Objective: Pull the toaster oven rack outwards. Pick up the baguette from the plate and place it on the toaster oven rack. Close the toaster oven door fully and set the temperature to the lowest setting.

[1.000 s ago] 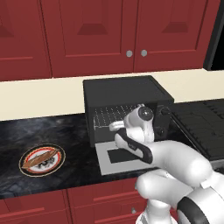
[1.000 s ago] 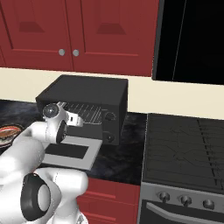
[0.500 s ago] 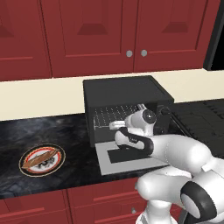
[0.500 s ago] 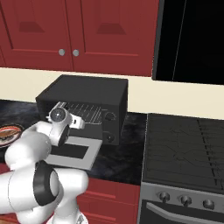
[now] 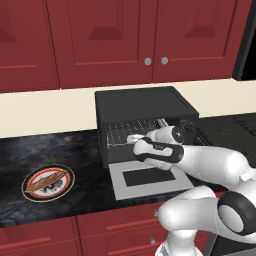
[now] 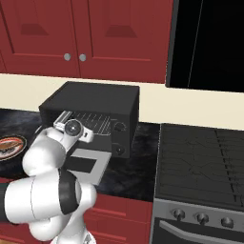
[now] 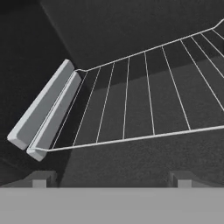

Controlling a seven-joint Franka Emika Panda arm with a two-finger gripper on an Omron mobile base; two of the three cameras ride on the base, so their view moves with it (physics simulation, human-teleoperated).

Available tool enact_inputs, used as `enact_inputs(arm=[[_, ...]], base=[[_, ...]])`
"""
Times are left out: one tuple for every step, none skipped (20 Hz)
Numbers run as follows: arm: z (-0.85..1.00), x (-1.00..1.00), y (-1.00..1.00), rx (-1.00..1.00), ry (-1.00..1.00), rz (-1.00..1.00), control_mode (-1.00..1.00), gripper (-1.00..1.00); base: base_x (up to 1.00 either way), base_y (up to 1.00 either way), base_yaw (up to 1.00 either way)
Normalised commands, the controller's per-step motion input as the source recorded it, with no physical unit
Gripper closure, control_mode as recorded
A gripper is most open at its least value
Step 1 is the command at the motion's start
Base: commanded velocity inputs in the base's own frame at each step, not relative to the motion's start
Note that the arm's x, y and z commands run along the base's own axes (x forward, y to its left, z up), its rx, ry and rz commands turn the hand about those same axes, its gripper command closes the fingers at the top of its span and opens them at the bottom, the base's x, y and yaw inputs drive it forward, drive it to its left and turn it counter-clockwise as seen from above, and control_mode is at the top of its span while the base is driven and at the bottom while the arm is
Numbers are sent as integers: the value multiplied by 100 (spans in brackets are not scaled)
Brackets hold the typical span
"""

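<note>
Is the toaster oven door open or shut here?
Open: the toaster oven door lies flat on the counter, and the toaster oven rack shows in the cavity.

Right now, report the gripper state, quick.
Gripper: open, fingers spread wide at the toaster oven rack, holding nothing.

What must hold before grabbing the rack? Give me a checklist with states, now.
1. toaster oven door folded down flat: ok.
2. end effector open: ok.
3. toaster oven rack front wire ahead of the fingertips: ok.
4. Front wire between the fingertips, ready to close: not ok, it sits beyond them.
5. baguette on the plate: ok.
6. Rack pulled outwards: not ok, inside the toaster oven.
</note>
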Motion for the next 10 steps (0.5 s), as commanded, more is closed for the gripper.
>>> enact_inputs(arm=[[-9, 14, -9, 9, -3, 0, -100, -100], [-8, 17, -9, 7, -2, 0, -100, -100], [-8, 21, -11, 2, -1, -1, -100, -100], [-6, 21, -12, 0, -1, -2, -100, -100], [-4, 21, -16, 0, -2, -2, -100, -100], [-4, 19, -19, 0, -3, -3, -100, -100], [-4, 18, -21, 0, -3, -3, -100, -100], [-5, 16, -21, 0, -3, -3, -100, -100], [-6, 16, -19, 0, -3, -3, -100, -100], [-3, 18, -19, 0, -2, -2, -100, -100]], base=[[0, 0, 0], [0, 0, 0], [0, 0, 0], [0, 0, 0], [0, 0, 0], [0, 0, 0], [0, 0, 0], [0, 0, 0], [0, 0, 0], [0, 0, 0]])
